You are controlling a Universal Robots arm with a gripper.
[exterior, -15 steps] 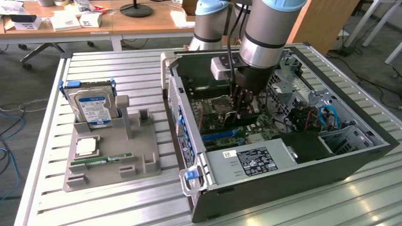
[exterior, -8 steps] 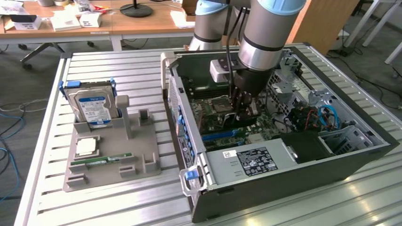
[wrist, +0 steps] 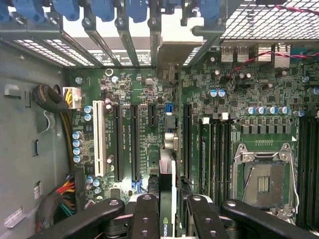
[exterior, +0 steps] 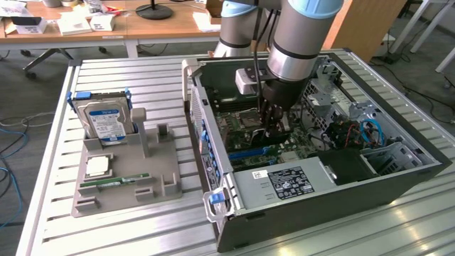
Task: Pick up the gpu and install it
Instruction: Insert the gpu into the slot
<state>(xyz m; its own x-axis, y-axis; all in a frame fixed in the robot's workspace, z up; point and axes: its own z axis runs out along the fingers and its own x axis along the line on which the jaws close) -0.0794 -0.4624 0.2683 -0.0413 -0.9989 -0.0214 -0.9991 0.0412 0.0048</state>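
My gripper (wrist: 167, 215) clamps the gpu (wrist: 167, 184), held edge-down close over the motherboard (wrist: 239, 89) inside the case (exterior: 398, 181). I cannot tell which of the slots (wrist: 134, 144) its edge lines up with; if it sits beside one, pushing could jam or bend the card. Farther off, its end could catch the rear bars (wrist: 154, 40) and tilt it.

Exterior high, oblique; wrist close above motherboard (wrist: 199, 92)
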